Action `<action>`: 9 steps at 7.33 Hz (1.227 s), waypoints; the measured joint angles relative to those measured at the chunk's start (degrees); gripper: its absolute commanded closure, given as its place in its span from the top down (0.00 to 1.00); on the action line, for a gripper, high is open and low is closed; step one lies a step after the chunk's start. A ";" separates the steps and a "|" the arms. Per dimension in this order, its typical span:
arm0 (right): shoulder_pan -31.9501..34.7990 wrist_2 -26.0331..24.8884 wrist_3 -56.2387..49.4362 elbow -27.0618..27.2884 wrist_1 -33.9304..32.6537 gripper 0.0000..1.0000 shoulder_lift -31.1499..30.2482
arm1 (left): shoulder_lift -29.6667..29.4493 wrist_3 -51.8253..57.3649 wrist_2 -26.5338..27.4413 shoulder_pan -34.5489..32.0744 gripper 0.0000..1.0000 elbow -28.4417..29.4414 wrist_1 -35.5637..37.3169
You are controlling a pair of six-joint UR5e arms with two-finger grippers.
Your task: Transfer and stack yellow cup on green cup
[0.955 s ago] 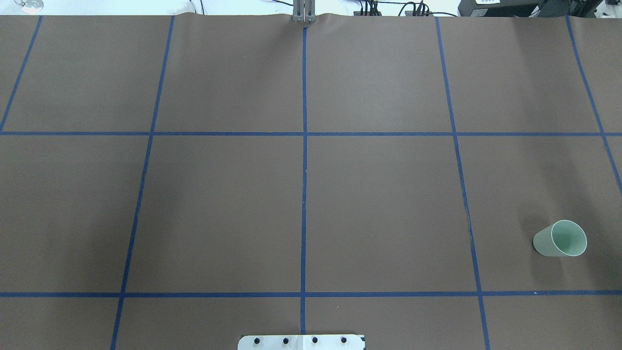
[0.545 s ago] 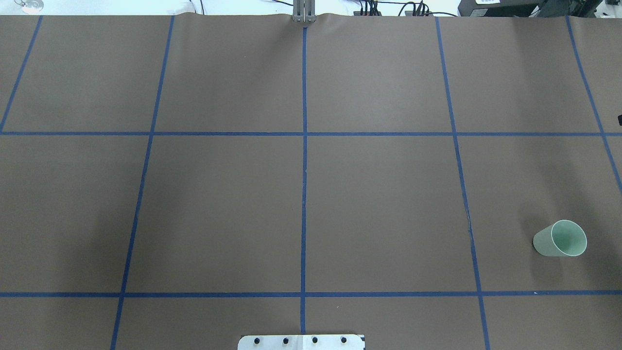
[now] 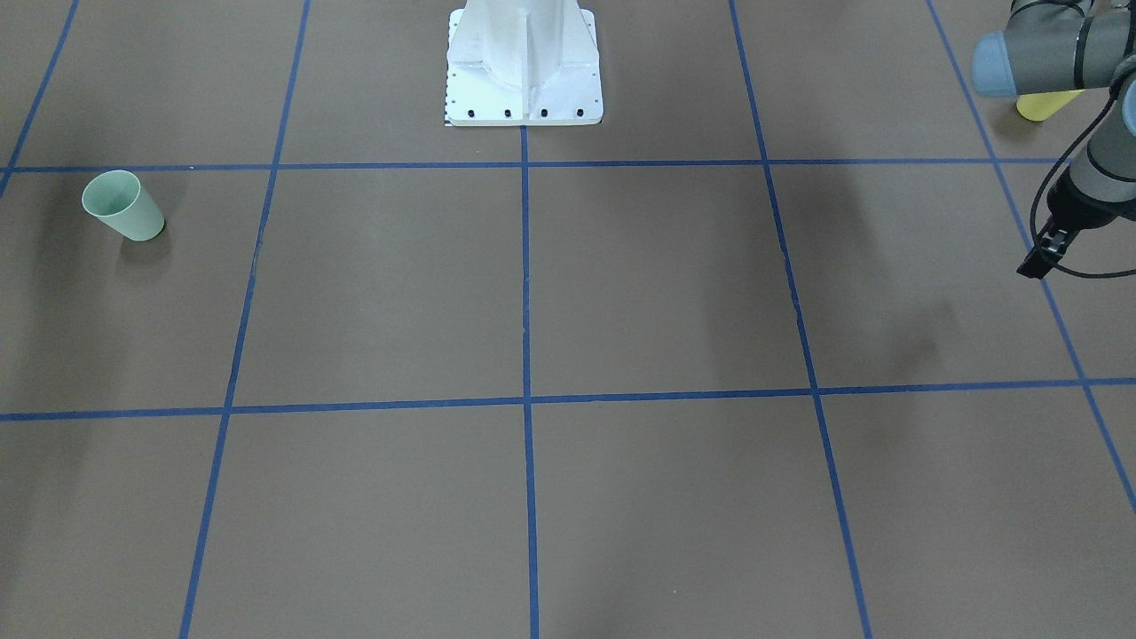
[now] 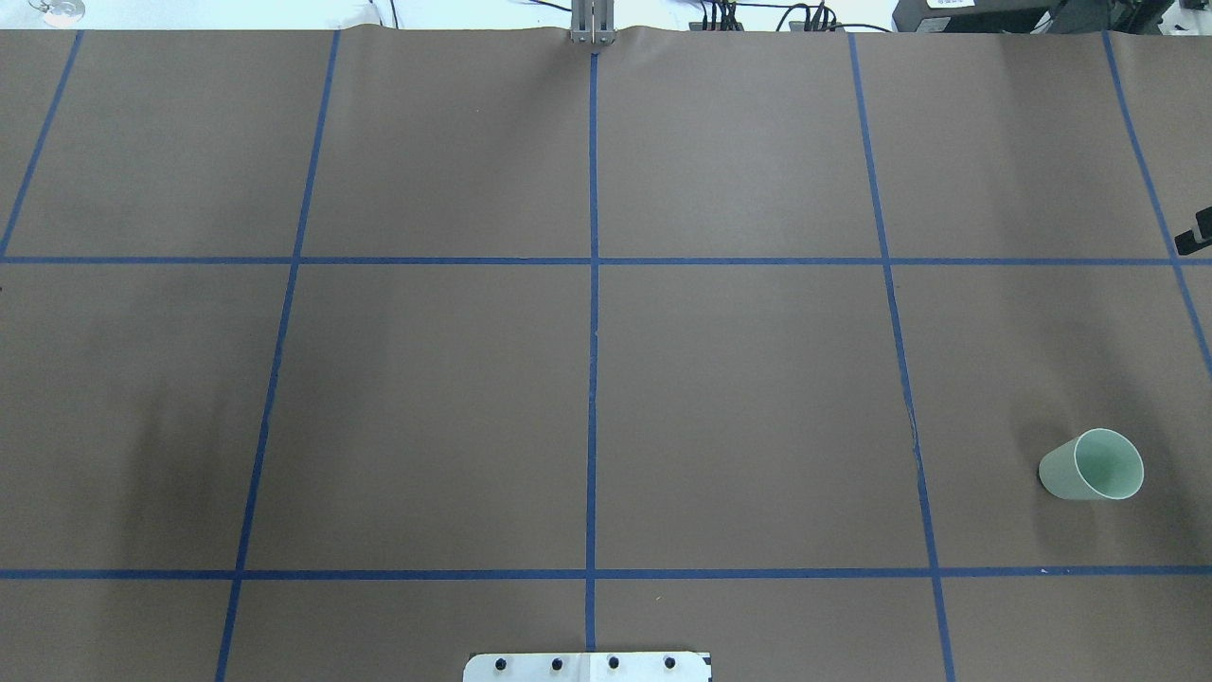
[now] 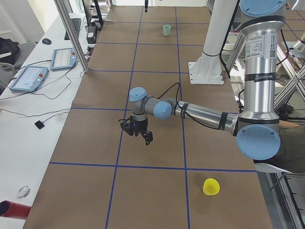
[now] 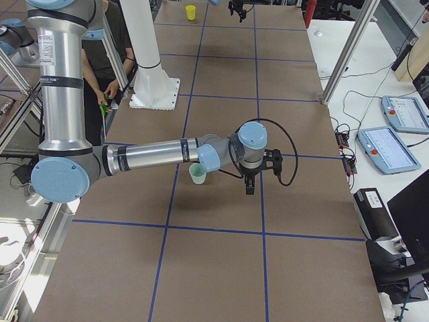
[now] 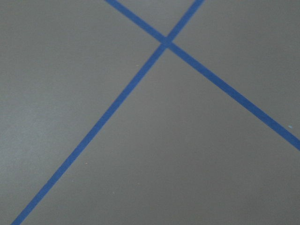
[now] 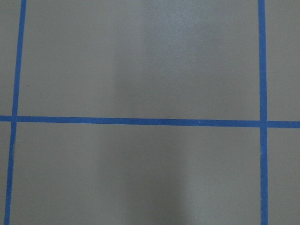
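The green cup stands upright on the brown table, near the robot on its right side; it also shows in the front view and the right side view. The yellow cup stands at the table's left end near the robot, half hidden behind the left arm's elbow in the front view. My left gripper hovers over the table well away from the yellow cup, and it is open. My right gripper hovers just beyond the green cup; only a black sliver of it shows overhead. Both wrist views show only table.
The robot's white base stands at the near middle edge. Blue tape lines divide the brown table cover. Operators' desks with tablets run along the far side. A person is behind the robot.
A black part of the right gripper has come into the overhead view at its right edge. A shadow has spread over the table's left part. The green cup has not moved.
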 measured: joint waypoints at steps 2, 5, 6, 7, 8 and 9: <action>-2.24 -0.06 -0.02 0.14 0.08 1.00 0.16 | 4.45 -17.75 8.74 6.51 0.99 -0.80 3.90; -6.05 -0.58 -0.13 -0.58 0.09 1.00 1.60 | 6.31 -44.79 12.49 17.87 0.99 -2.63 25.34; -6.78 -0.66 -0.13 -0.69 0.11 1.00 1.91 | 6.98 -51.75 11.93 21.04 0.99 -2.80 29.88; -7.13 -0.79 -0.14 -0.70 0.13 1.00 2.10 | 8.20 -57.53 10.39 24.21 0.99 -2.52 32.10; -7.28 -1.01 -0.12 -0.71 0.11 1.00 2.24 | 9.26 -62.31 8.48 26.76 0.99 -1.57 33.07; -7.47 -1.17 -0.11 -0.73 0.10 1.00 2.26 | 9.78 -66.76 6.50 28.87 0.99 0.12 33.45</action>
